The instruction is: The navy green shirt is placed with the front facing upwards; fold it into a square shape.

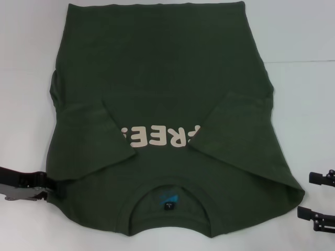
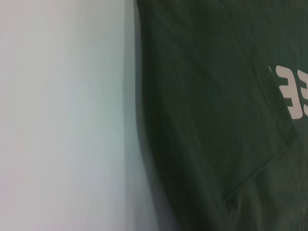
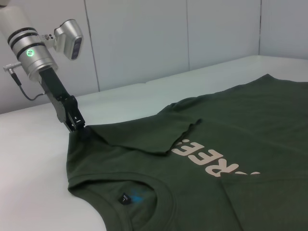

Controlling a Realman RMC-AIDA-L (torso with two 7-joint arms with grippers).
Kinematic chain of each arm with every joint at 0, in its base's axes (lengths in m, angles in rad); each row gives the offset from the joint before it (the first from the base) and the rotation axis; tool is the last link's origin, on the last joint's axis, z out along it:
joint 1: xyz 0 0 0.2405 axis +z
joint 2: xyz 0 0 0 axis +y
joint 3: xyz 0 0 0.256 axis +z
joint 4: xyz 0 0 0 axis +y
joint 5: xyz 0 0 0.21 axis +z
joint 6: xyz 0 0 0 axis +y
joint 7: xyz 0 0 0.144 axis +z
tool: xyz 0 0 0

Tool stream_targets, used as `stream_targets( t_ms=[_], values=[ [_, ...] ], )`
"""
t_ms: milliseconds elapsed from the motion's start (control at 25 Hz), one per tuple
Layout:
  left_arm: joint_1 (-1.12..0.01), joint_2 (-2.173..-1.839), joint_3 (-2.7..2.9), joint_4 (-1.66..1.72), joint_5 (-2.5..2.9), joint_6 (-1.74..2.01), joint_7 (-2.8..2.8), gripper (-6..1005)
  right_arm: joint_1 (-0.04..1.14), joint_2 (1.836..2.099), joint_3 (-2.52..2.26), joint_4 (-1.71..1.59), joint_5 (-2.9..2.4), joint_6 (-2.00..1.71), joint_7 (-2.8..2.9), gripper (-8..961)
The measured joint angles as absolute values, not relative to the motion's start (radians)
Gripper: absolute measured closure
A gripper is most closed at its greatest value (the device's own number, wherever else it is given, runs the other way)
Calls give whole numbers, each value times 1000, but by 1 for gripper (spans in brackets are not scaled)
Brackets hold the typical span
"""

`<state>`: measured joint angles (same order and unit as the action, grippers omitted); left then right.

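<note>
One navy green shirt [image 1: 167, 104] lies flat on the white desk [image 1: 303, 47], front up, collar [image 1: 170, 201] nearest the robot. Both sleeves are folded in over the cream letters [image 1: 159, 137]. The left claw [image 1: 46, 189] is at the shirt's left shoulder edge, half open and closing on the cloth. The right claw [image 1: 306, 194] sits just off the right shoulder corner, spread wide and holding nothing.

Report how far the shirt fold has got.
Done: both sleeves of the navy green shirt lie folded inward, covering the ends of its print. In hand: the left gripper is at the shirt's shoulder edge; the right gripper waits beside the other shoulder. Left: the folds that make a square.
</note>
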<state>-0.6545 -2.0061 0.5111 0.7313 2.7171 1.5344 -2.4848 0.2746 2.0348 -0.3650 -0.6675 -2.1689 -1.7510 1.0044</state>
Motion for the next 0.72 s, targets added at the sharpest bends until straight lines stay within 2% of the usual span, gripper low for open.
stream_targets(
  t_ms=[160,560,720],
  values=[
    [-655,-2006,505,732,2717,1534,-2485,712,275,2036,-365,-668,-2169,-1751,1005,52],
    [-652,-2005,499,732,2713,1535,-2485,916,275,2034,-360,-679,-2161,-1761,1064,53],
    [-654,-2003,499,731,2693,1545,-2479,952,289,2014,-309,-770,-2158,-1811,1364,54]
  ],
)
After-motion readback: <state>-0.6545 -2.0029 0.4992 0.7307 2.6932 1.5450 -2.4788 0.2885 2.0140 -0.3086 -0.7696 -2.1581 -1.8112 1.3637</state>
